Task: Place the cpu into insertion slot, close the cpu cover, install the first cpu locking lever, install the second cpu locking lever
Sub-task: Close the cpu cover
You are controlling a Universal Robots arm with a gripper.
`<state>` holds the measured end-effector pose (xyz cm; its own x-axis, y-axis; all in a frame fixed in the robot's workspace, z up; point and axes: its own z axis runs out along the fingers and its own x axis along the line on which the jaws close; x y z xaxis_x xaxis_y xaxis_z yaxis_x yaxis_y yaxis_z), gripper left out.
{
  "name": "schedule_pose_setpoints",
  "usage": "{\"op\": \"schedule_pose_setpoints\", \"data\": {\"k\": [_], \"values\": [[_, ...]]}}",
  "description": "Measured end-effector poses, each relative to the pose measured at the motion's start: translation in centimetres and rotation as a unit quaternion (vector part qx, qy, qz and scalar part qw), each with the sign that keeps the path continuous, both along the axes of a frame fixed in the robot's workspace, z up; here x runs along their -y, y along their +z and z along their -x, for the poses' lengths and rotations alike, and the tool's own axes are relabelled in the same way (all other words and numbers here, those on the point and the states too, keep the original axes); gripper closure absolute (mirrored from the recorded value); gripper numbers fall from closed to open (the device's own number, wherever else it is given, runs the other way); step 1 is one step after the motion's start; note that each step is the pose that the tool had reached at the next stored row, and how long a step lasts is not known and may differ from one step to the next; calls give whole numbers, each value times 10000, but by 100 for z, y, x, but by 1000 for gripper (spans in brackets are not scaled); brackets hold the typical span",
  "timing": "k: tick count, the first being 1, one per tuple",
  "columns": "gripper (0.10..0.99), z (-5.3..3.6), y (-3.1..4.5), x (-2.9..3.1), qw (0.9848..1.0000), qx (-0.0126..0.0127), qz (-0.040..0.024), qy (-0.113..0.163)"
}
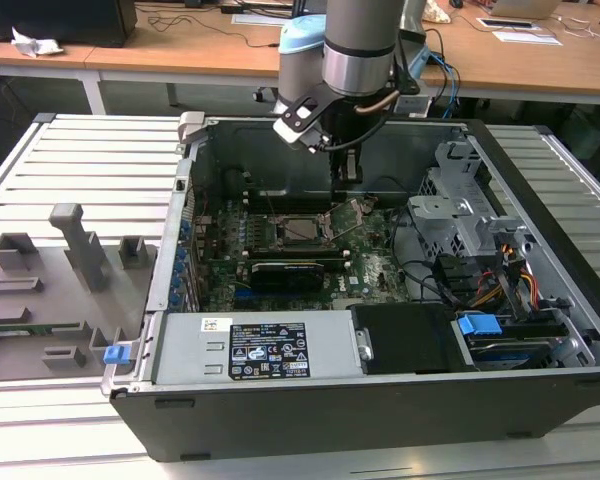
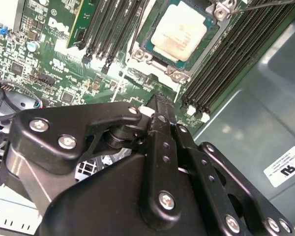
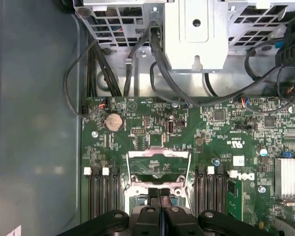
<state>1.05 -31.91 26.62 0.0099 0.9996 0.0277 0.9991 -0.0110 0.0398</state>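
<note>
Status: step 1 looks done. The cpu (image 2: 179,32) lies flat in the insertion slot (image 2: 146,45), just beyond and below my fingertips in the second wrist view.

My gripper (image 2: 160,101) is pinched fully closed, pads together with nothing between them. It's set up as a pusher tip, not a grasp.

Step in hand, as I judge it, is closing the cpu cover (image 3: 158,155). In the first wrist view the silver frame is swung up off the slot, and the green motherboard (image 3: 152,123) shows through its square cut-out. It sits just ahead of my tips on the side away from the chip, so I'm roughly over the hinge edge, between cover and cpu. I can't tell whether I'm touching the frame yet.

A thin wire lever (image 2: 255,6) shows past the far corner of the slot. With the cover up, neither lever can be latched.

What the next move calls for:
- get the closed tip behind the raised frame, on its outer face
- push it over in an arc about the hinge, not straight down
- keep the tip off the chip top and off the memory slots (image 3: 101,196) on either side
- use low force; the frame is thin and the socket underneath won't forgive a slip
</note>
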Motion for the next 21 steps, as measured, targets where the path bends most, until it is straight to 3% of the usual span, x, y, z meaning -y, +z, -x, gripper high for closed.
{"op": "schedule_pose_setpoints", "data": {"k": [10, 13, 16, 21], "values": [[980, -36, -22, 2, 10000, 0, 47, 0], [980, -90, -27, 2, 10000, -1, 63, 2], [980, -206, -48, 2, 10000, -1, 64, 54], [980, -265, -77, 2, 10000, 0, 75, 58]]}}
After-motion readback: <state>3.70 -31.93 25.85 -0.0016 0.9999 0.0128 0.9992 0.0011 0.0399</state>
